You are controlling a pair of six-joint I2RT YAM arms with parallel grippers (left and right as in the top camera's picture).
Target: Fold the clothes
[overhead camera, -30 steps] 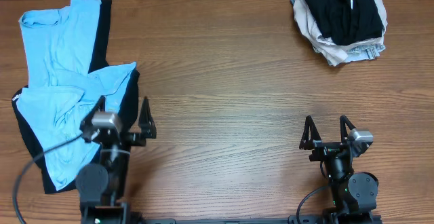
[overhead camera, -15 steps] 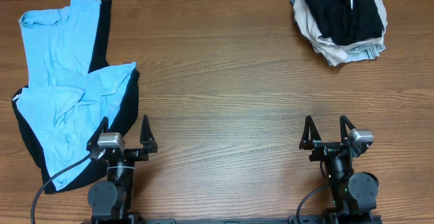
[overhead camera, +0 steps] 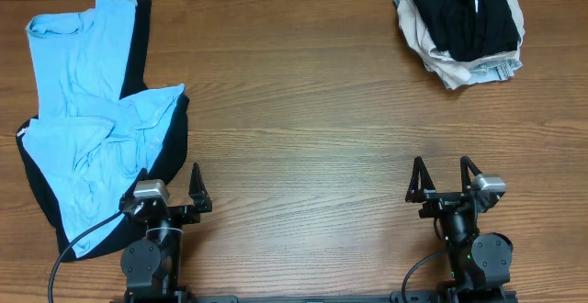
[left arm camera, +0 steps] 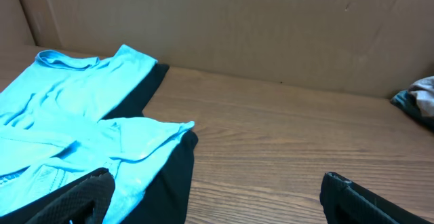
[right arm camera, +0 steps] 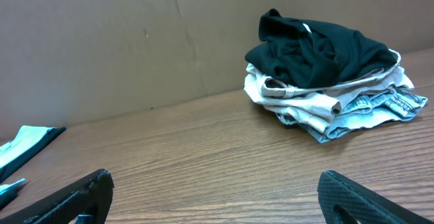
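Light-blue T-shirts [overhead camera: 87, 110] lie spread over black ones [overhead camera: 37, 197] at the table's left; they also show in the left wrist view [left arm camera: 74, 136]. A crumpled pile at the back right has a plain black T-shirt with a small white label [overhead camera: 470, 14] on top, also seen in the right wrist view [right arm camera: 319, 47]. My left gripper [overhead camera: 169, 180] is open and empty at the near left, beside the black fabric's edge [left arm camera: 173, 176]. My right gripper [overhead camera: 443, 176] is open and empty at the near right, over bare wood.
Beige and patterned garments [overhead camera: 459, 64] lie under the black shirt in the pile, also seen from the right wrist [right arm camera: 325, 105]. A cardboard wall [left arm camera: 271, 27] stands along the far edge. A black cable [overhead camera: 78, 243] loops beside the left arm's base.
My left arm has drawn back toward the near edge, off the light-blue shirt, with its gripper open. The right arm has not moved.
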